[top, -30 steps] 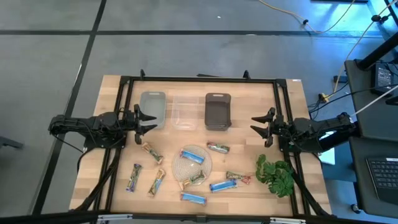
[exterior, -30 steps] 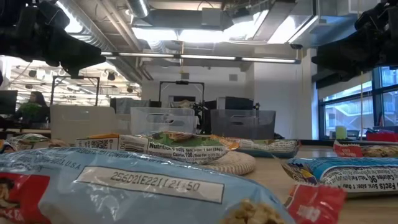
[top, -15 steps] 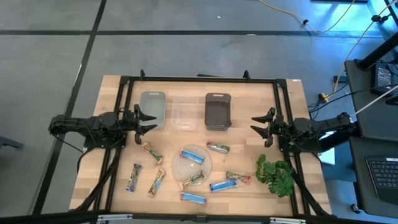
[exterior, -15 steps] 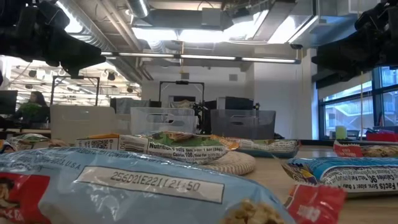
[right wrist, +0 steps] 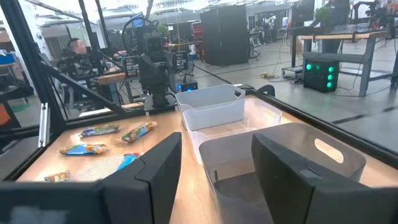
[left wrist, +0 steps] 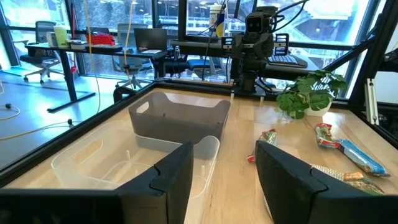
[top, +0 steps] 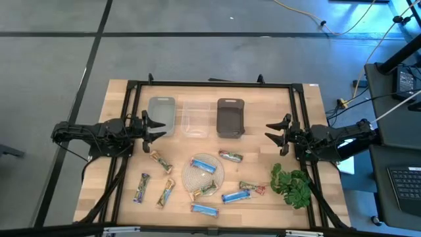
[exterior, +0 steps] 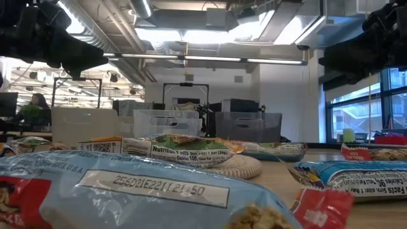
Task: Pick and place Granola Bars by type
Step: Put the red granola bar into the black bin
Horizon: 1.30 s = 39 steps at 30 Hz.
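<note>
left gripper (top: 152, 125): at 9 o'clock side of table (top: 125, 197), fingers spread apart, nothing between them, hovering beside the grey bin.
right gripper (top: 278, 131): at 3 o'clock side, fingers spread, nothing held, beside the dark bin.
bins: three in a row at 12 o'clock; grey bin (top: 162, 116), clear bin (top: 195, 119), dark bin (top: 230, 118); all look bare inside.
Granola Bars: nine, all loose on the table's 6 o'clock half, well apart from the bins.
blue bars: one on the mat (top: 204, 165), one at 6 o'clock edge (top: 204, 210), one toward 5 o'clock (top: 235, 196).
gold-tan bars: one near 9 o'clock just below left gripper (top: 160, 161), one at 7 o'clock (top: 166, 193), one on mat's lower rim (top: 205, 191).
green-red bars: one near centre below dark bin (top: 230, 157), one at 4 o'clock (top: 252, 187) just left of the plant.
other bar: blue-green wrapper at 8 o'clock (top: 142, 187).
woven mat (top: 192, 174): round, pale, centre-low.
plant (top: 293, 185): leafy, at 4 o'clock below right gripper.
left wrist view: own fingers (left wrist: 176, 174) parted, dark bin and clear bin ahead.
background: a person (right wrist: 78, 50) seated in the right wrist view.
</note>
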Tool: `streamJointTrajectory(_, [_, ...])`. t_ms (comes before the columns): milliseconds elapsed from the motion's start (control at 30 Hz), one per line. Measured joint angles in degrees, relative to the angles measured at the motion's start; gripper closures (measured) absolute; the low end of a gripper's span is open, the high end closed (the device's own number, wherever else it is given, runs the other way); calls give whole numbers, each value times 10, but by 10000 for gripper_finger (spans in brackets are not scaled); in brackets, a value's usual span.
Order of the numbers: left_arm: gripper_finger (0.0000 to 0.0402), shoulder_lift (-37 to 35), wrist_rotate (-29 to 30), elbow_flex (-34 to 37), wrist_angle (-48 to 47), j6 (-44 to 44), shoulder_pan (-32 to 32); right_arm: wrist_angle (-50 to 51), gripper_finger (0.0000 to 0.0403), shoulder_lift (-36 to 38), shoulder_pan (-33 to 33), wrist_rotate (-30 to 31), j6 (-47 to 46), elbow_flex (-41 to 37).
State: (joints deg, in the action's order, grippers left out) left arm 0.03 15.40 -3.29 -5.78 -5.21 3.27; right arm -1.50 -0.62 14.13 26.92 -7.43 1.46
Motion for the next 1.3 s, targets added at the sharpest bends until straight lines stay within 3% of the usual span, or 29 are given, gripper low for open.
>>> streamJointTrajectory(233, [238, 0, 0, 0, 0, 0, 0, -7, 205, 0, 0, 0, -44, 0])
streamJointTrajectory(400, [236, 0, 0, 0, 0, 0, 0, -57, 205, 0, 0, 1, -23, 0])
streamJointTrajectory(467, [237, 0, 0, 0, 0, 0, 0, -88, 205, 0, -1, 32, -12, 0])
streamJointTrajectory(567, [238, 0, 0, 0, 0, 0, 0, -132, 205, 0, -6, 128, -43, 0])
streamJointTrajectory(633, [236, 0, 0, 0, 0, 0, 0, -165, 205, 0, -5, 150, -52, 0])
streamJointTrajectory(833, [237, 0, 0, 0, 0, 0, 0, -193, 205, -19, -5, 70, -7, 24])
streamJointTrajectory(967, [236, 0, 0, 0, 0, 0, 0, -183, 205, -90, -5, 59, 74, 85])
streamJointTrajectory(1067, [236, 0, 0, 0, 0, 0, 0, -93, 205, -164, -5, 34, 108, 157])
streamJointTrajectory(1167, [237, 0, 6, 0, 0, 7, 0, 33, 205, -252, -5, 2, 100, 228])
streamJointTrajectory(1300, [236, 0, 14, 0, 0, 22, 0, 105, 205, -369, -5, -57, 66, 297])
